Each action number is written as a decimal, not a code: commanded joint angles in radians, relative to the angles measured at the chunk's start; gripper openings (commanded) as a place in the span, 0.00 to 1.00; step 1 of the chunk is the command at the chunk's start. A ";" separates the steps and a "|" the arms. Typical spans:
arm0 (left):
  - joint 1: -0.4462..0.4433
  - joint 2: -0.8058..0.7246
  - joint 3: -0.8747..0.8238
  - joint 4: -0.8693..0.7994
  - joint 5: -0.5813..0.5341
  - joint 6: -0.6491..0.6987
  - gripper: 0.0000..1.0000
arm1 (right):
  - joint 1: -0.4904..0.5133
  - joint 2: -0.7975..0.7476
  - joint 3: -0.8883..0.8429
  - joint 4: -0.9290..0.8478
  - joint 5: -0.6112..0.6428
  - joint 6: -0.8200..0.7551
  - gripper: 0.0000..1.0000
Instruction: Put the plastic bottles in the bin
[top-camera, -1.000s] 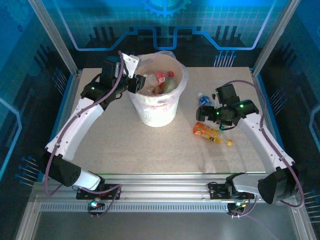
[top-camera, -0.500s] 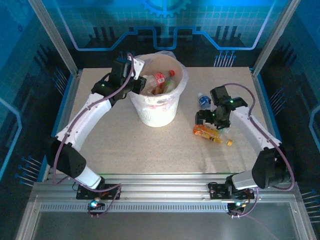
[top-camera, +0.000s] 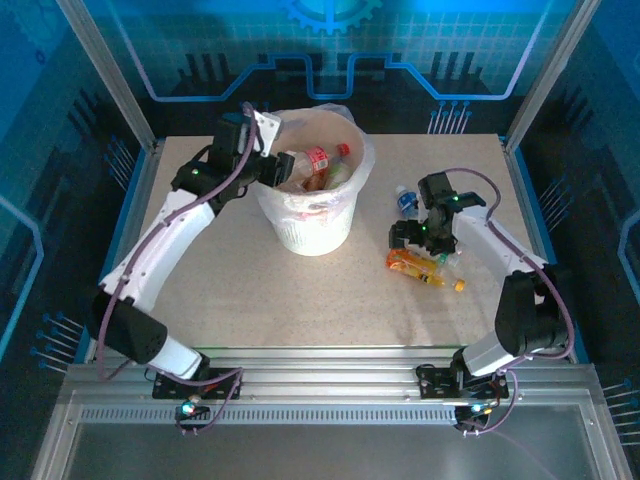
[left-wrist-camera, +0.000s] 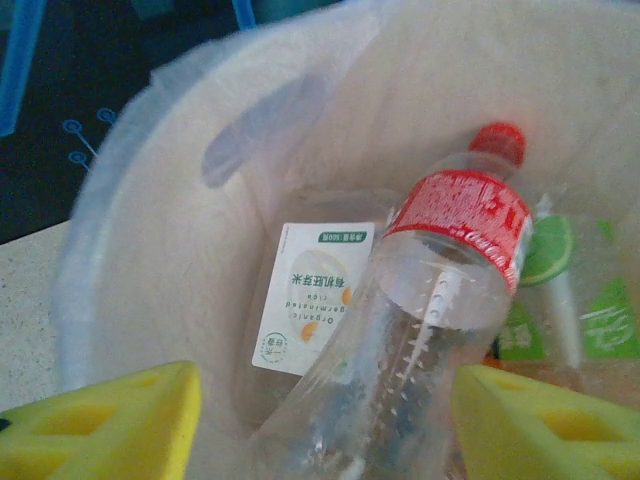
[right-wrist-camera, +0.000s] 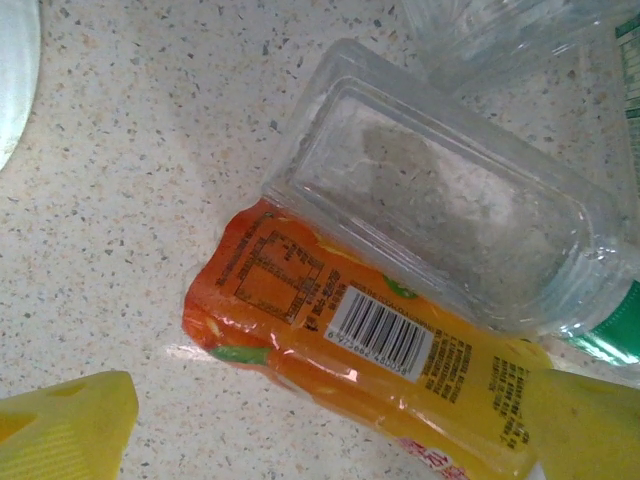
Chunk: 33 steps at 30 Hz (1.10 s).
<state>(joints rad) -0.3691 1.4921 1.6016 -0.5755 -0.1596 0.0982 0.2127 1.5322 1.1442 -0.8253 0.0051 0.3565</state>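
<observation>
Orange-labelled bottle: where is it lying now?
In the top view the orange-labelled bottle lies flat on the table, right of the bin, beneath the open right hand.

1. The white bin (top-camera: 312, 225), lined with a clear bag, stands on the speckled surface (top-camera: 250, 290), left of centre and toward the far edge.
2. Several bottles lie inside it, and a red-labelled bottle (top-camera: 318, 157) with a red cap rests on top.
3. The left arm (top-camera: 160, 235) curves up to the bin's left rim. The left fingers (top-camera: 272, 168) are over the rim beside that bottle, and their spread is unclear from here.
4. The right arm (top-camera: 500, 250) bends inward, with the right fingers (top-camera: 403, 237) low over an orange bottle (top-camera: 425, 268) lying flat on the surface.
5. A blue-labelled bottle (top-camera: 405, 201) lies just beyond them, to the right of the bin.
</observation>
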 joint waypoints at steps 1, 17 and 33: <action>0.006 -0.116 -0.004 0.002 0.034 -0.048 0.78 | -0.019 0.013 -0.021 0.018 -0.045 -0.020 1.00; -0.219 -0.551 -0.490 0.298 0.087 -0.170 0.99 | -0.073 -0.006 -0.108 0.051 -0.107 -0.012 1.00; -0.487 -0.573 -0.676 0.419 -0.006 -0.114 0.99 | -0.068 -0.104 -0.196 0.022 -0.151 0.038 1.00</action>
<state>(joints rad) -0.8330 0.9077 0.9398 -0.2165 -0.1310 -0.0429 0.1547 1.4643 0.9699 -0.7769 -0.1162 0.3775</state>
